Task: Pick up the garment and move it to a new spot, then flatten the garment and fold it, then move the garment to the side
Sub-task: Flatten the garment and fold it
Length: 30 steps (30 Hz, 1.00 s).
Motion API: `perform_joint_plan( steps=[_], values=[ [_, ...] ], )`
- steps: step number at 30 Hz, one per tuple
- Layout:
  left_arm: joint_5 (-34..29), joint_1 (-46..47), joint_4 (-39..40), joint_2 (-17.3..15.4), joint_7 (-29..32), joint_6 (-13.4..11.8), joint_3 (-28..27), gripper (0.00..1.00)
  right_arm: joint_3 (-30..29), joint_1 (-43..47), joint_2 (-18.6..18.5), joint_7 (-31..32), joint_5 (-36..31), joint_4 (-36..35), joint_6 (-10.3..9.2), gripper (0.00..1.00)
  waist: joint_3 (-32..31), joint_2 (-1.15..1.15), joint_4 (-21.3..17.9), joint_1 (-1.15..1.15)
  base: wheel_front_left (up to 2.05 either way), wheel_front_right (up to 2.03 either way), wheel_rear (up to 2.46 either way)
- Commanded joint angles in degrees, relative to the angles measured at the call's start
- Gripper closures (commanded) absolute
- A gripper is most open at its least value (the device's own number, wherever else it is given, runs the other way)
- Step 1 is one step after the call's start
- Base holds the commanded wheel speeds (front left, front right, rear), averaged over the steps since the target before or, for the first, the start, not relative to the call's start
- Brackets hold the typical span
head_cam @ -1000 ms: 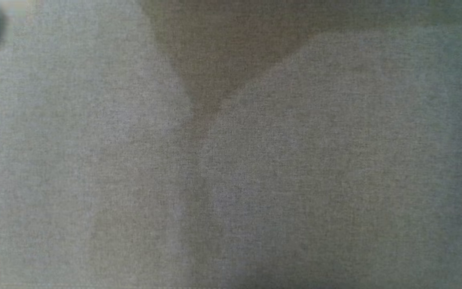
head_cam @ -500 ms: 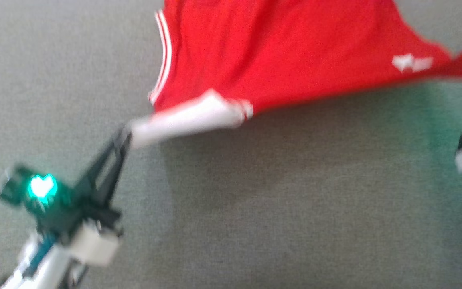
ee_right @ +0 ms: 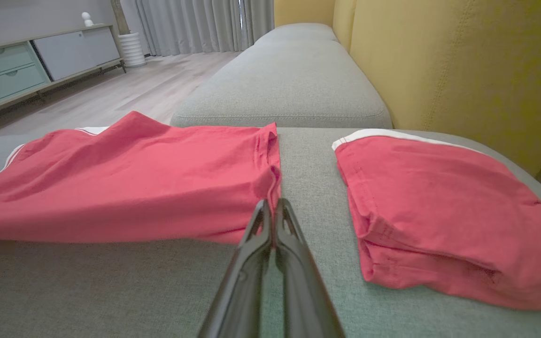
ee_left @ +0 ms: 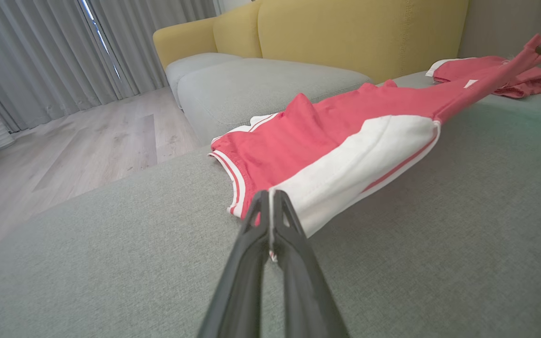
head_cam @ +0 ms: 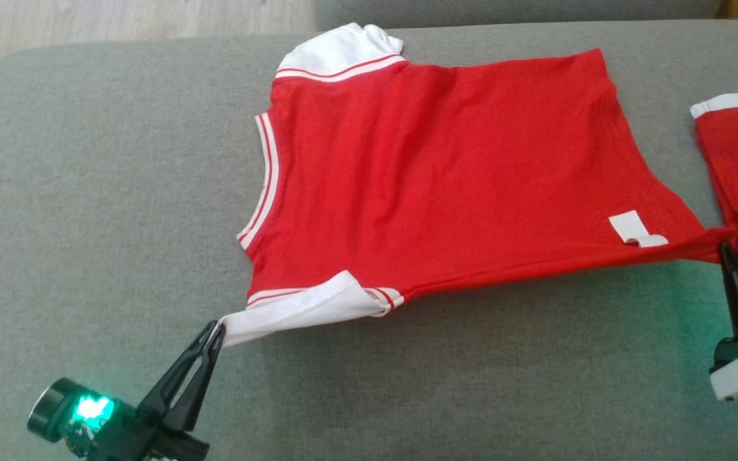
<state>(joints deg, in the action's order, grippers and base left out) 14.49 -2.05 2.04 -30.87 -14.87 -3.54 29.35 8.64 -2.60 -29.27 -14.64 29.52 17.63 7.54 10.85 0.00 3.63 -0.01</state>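
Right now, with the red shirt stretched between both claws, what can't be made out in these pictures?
- Head view: the second red garment is cut off by the right edge.
- Head view: the white label on the red shirt is too small to read.
- Head view: the right claw has its wrist cut off at the lower right corner.
- Every view: the shirt's underside lies hidden against the sofa cushion.
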Motion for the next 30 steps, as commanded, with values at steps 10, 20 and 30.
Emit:
perform_joint_plan(
  steps=[10,20,30],
  values=[
    [-0.78,9.53,-2.33,1.29,-0.13,1.36,-2.91,1.00,-1.52,-1.22,0.43,-0.36,-2.19,-1.28,-0.05,1.00,2.26,0.00,-0.04,0.01,0.00,0.00,0.00],
    [-5.22,26.53,-11.10,4.10,-0.13,5.98,-2.17,1.00,0.65,-9.39,-0.27,0.42,-2.45,3.12,-0.05,1.00,7.87,0.00,1.05,0.01,0.00,0.00,0.00],
    [-7.17,38.40,-22.50,7.36,-0.13,9.15,-1.31,0.93,3.22,-17.27,1.05,0.78,-2.70,8.99,-0.05,0.59,10.87,0.00,0.26,0.01,0.00,0.00,0.00]
  ],
)
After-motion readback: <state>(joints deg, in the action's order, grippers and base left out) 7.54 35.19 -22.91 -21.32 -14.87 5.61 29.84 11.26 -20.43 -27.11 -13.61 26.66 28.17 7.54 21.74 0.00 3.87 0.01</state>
